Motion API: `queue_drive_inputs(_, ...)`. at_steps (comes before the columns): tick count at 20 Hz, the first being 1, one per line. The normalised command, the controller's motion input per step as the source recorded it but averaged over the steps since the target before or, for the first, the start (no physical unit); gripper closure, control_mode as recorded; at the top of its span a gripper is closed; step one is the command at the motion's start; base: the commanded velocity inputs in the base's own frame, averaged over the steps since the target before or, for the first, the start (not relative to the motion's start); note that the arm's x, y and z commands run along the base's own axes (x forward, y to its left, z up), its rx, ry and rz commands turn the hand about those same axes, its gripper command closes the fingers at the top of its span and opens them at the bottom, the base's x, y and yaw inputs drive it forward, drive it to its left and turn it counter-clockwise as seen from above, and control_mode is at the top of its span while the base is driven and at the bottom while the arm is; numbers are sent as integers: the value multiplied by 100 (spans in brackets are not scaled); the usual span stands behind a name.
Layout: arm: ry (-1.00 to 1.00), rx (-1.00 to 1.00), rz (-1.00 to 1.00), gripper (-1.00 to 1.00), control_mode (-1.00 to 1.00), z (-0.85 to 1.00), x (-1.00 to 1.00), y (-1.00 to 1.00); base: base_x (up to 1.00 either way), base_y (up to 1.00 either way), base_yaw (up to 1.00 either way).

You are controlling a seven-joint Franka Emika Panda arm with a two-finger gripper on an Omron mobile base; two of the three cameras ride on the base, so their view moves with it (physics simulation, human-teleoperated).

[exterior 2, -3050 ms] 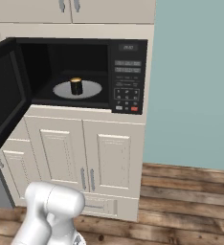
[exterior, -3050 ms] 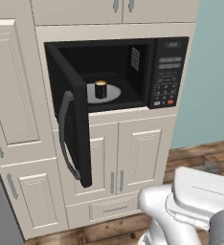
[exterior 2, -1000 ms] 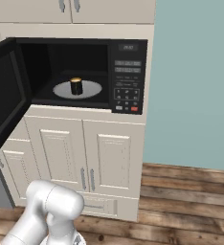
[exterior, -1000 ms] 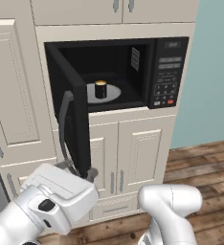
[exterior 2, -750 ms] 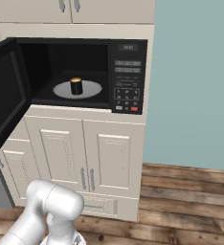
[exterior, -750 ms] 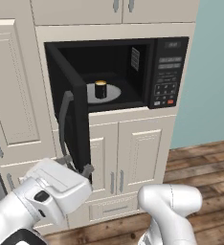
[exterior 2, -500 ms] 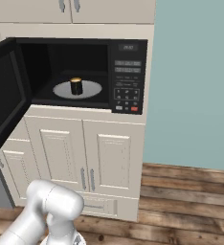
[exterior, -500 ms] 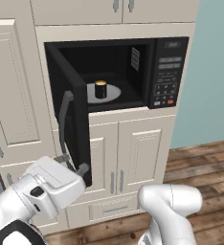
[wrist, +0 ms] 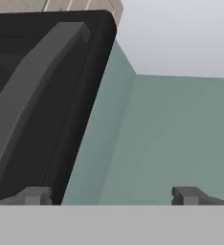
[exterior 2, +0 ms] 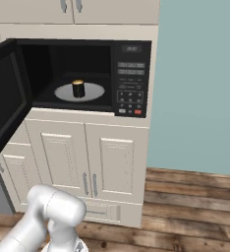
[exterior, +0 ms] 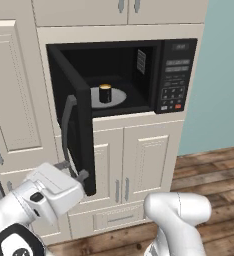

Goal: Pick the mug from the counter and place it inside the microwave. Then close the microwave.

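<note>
Microwave door point(exterior 2: 6, 96) runs off the left edge in the right base view, so its handle isn't visible there. Hand view: door point(wrist: 42, 95) cut by the left edge and the bottom band, only the fingertips point(wrist: 35, 195) poke above the bottom band. Button panel point(exterior: 174, 75) labels too small to read; mug point(exterior: 105, 93) handle can't be made out.

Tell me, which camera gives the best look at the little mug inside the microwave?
The right base view: the mug stands clear on the turntable, seen nearly head-on. The left base view shows it too, with the open door close beside it. The hand view looks along the door instead.
</note>
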Motion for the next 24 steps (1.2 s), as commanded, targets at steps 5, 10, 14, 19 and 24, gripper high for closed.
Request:
queue_drive_inputs(5, 0, 0, 0, -100, -100, -11, 30, 25, 0, 0, 0)
queue_drive_inputs(10, 0, 0, 0, -100, -100, -3, 26, 32, 0, 0, 0)
queue_drive_inputs(14, 0, 0, -1, -100, -100, 0, 23, 24, 0, 0, 0)
queue_drive_inputs(19, 0, 0, -6, -100, -100, -3, 19, 10, 0, 0, 0)
queue_drive_inputs(24, -1, 0, -11, -100, -100, 0, 2, 0, 0, 0, 0)
